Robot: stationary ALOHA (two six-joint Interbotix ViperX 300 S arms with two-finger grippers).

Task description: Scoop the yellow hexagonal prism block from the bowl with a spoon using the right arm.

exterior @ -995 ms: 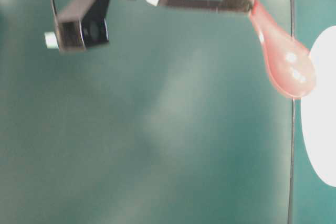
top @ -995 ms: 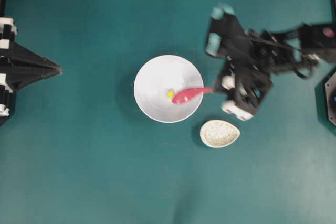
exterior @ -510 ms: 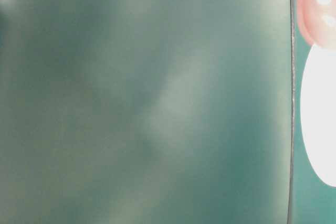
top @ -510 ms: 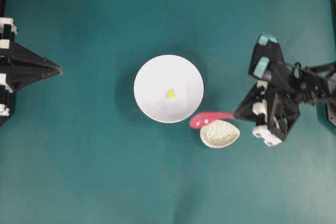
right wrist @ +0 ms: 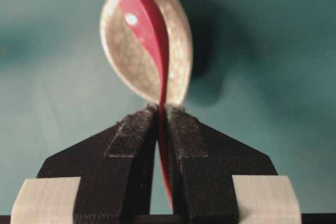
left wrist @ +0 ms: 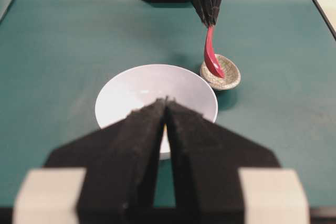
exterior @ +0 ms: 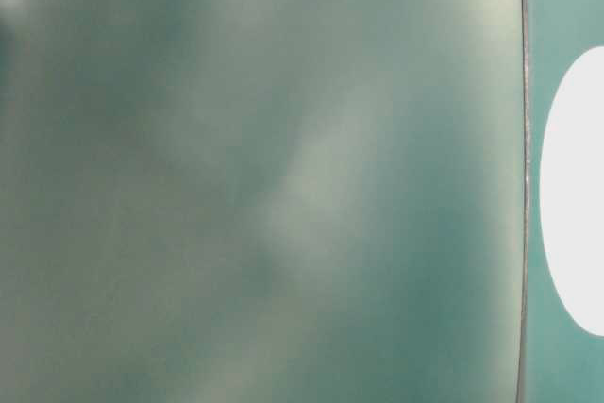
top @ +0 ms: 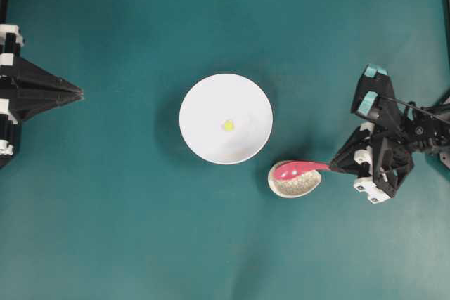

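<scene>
So the left gripper (top: 79, 93) is parked at the left edge with its fingers (left wrist: 149, 129) pressed together on nothing, and the white bowl (top: 204, 145) sits well out past its tips with the little yellow hexagonal prism block (top: 228, 125) lying on the bowl's floor, untouched. Over on the right, the right gripper (top: 332, 167) has its fingers (right wrist: 131, 135) clamped on the handle of the pink-red spoon (top: 295, 169). The scoop end sticks out beyond the tips, over the speckled beige spoon rest (top: 299, 187) just beside the bowl.
</scene>
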